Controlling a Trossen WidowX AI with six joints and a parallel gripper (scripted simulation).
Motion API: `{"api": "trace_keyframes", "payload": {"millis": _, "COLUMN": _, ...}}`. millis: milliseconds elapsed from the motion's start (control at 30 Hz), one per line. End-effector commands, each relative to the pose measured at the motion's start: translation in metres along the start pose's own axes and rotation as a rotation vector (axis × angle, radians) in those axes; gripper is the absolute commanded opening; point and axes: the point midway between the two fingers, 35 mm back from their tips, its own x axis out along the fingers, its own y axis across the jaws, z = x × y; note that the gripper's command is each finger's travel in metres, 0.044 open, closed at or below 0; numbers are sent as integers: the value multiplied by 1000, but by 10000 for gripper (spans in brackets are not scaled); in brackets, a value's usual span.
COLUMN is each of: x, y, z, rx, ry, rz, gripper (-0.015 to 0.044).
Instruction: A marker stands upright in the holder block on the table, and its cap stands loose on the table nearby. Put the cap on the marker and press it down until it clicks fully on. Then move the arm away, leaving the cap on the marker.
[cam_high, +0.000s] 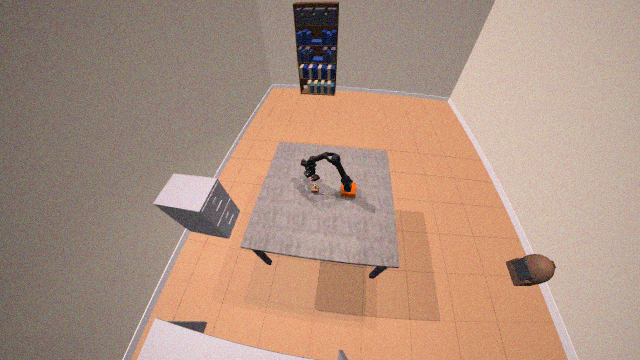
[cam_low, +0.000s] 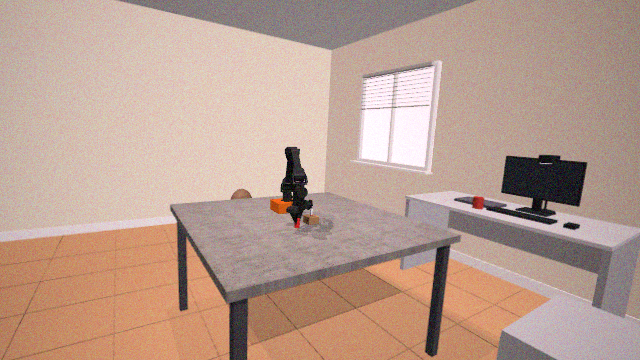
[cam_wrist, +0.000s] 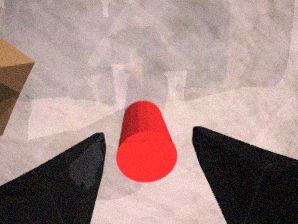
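Red cap, a plain short cylinder with a flat round top, upright on the grey table, centre of the wrist view, a little below mid-frame. In the exterior view, the same cap a small red speck at mid-table; in the top view too small to pick out under the arm.

Gripper pointed down over the cap, jaws apart, holding nothing. Dark fingers in the lower left and lower right corners of the wrist view, cap between them, a strip of bare table showing on each side, so no contact with either finger.

Tan holder block at the left edge of the wrist view, partly cut off by the frame, near the cap but apart from it. In the exterior view, holder block just right of the cap. Marker itself too small to tell in any view.

Arm's orange base right of the holder block in the top view, all grouped in the upper middle of the table; table edges well apart from cap and block on every side.
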Motion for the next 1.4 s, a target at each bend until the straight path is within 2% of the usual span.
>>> {"api": "trace_keyframes", "payload": {"millis": 0, "x": 9, "y": 1, "z": -1, "rx": 2, "ry": 7, "rz": 4, "gripper": 244}}
{"api": "trace_keyframes", "payload": {"millis": 267, "x": 19, "y": 2, "z": -2, "rx": 2, "ry": 7, "rz": 4, "gripper": 244}}
{"api": "trace_keyframes", "payload": {"millis": 400, "x": 19, "y": 2, "z": -2, "rx": 2, "ry": 7, "rz": 4, "gripper": 139}}
{"api": "trace_keyframes", "payload": {"millis": 700, "x": 19, "y": 2, "z": -2, "rx": 2, "ry": 7, "rz": 4, "gripper": 79}}
{"api": "trace_keyframes", "payload": {"millis": 800, "x": 13, "y": 2, "z": -1, "rx": 2, "ry": 7, "rz": 4, "gripper": 0}}
{"api": "trace_keyframes", "payload": {"millis": 1233, "x": -39, "y": 2, "z": -1, "rx": 2, "ry": 7, "rz": 4, "gripper": 0}}
{"api": "trace_keyframes", "payload": {"millis": 1367, "x": -43, "y": 5, "z": 1, "rx": 2, "ry": 7, "rz": 4, "gripper": 0}}
